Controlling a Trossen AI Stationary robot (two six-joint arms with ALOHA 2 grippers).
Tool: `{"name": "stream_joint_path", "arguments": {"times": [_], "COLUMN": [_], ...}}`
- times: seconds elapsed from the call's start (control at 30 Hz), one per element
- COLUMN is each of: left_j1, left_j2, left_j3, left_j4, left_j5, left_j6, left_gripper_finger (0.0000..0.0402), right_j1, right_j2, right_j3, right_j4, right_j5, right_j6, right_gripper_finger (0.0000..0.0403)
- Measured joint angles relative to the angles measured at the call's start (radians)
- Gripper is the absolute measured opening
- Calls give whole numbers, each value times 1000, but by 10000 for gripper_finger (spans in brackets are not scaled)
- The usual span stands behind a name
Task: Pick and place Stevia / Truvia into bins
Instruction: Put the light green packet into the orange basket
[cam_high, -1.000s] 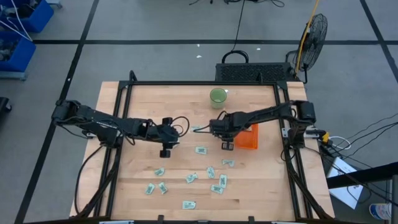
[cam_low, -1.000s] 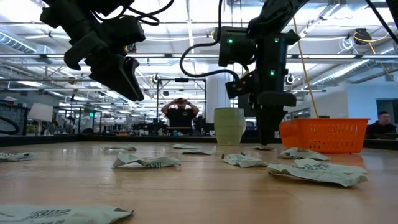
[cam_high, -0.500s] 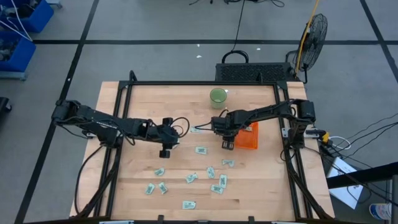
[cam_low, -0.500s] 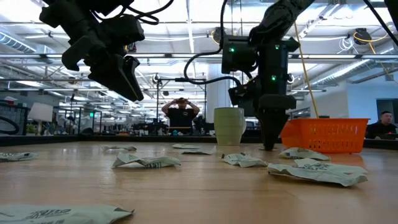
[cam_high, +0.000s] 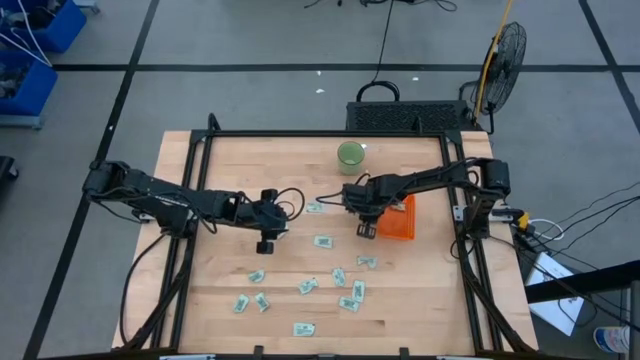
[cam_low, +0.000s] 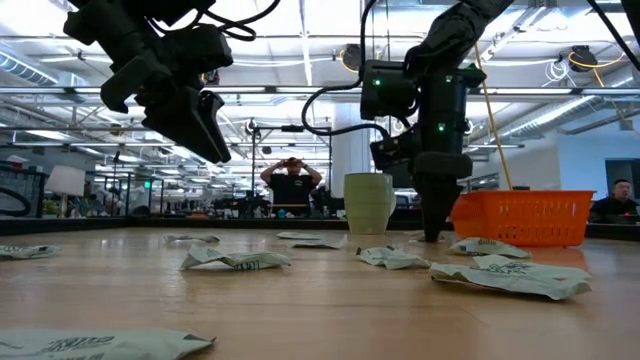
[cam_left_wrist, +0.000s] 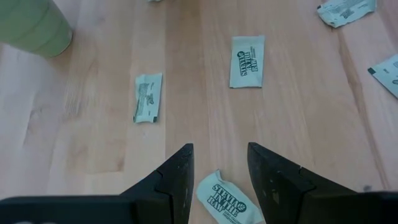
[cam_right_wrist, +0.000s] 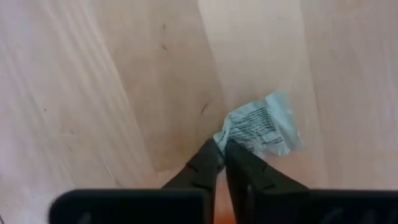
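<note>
Several pale green Stevia sachets (cam_high: 323, 241) lie flat and scattered over the wooden table, mostly in its near half. The orange bin (cam_high: 400, 222) stands right of centre. My right gripper (cam_right_wrist: 222, 146) points down just left of the bin, its tips at table height (cam_low: 432, 234), shut on one crumpled sachet (cam_right_wrist: 261, 127). My left gripper (cam_left_wrist: 219, 165) hangs open well above the table (cam_low: 205, 130), left of centre (cam_high: 278, 222). A sachet (cam_left_wrist: 224, 200) lies on the wood beneath its fingers, untouched. My right gripper pinches the sachet's near corner (cam_right_wrist: 225, 138) between its two fingertips, coming from above with the fingers pointing down. The paper is puckered at the pinch and the rest spreads out beyond the tips. I cannot tell whether it is clear of the wood.
A round green cup (cam_high: 350, 155) stands at the far side behind the bin. A black frame (cam_high: 320, 134) runs round the table's edges. Sachets lie between the two grippers, and bare wood in the far left part. A person stands in the room beyond the table (cam_low: 290, 185).
My right gripper has shifted a little toward the table's right edge, nearer the orange bin, staying low at the table top.
</note>
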Motion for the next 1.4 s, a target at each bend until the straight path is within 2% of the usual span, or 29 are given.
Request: {"name": "stream_joint_path", "arguments": {"times": [0.13,0.3,0.4,0.53,0.8,0.97,1.17,1.4], "left_j1": [0,0,0,0,0,0,0,0], "left_j2": [0,0,0,0,0,0,0,0], "left_j3": [0,0,0,0,0,0,0,0], "left_j4": [0,2,2,0,1,2,2,2], "left_j5": [0,0,0,0,0,0,0,-1], "left_j6": [-2,-1,-1,-7,-7,-8,-8,-8], "left_gripper_finger": [157,157,157,157,157,157,157,157], "right_j1": [23,84,136,191,263,277,260,228], "right_j2": [-41,-171,-248,-343,-379,-380,-379,-380], "right_j3": [20,118,148,152,65,-63,-237,-305], "right_j4": [-40,-138,-188,-255,-485,-420,-220,-173], "right_j5": [43,75,149,188,180,124,81,73], "right_j6": [9,33,58,186,502,560,530,518], "right_gripper_finger": [15,6,4,7,8,8,8,13]}}
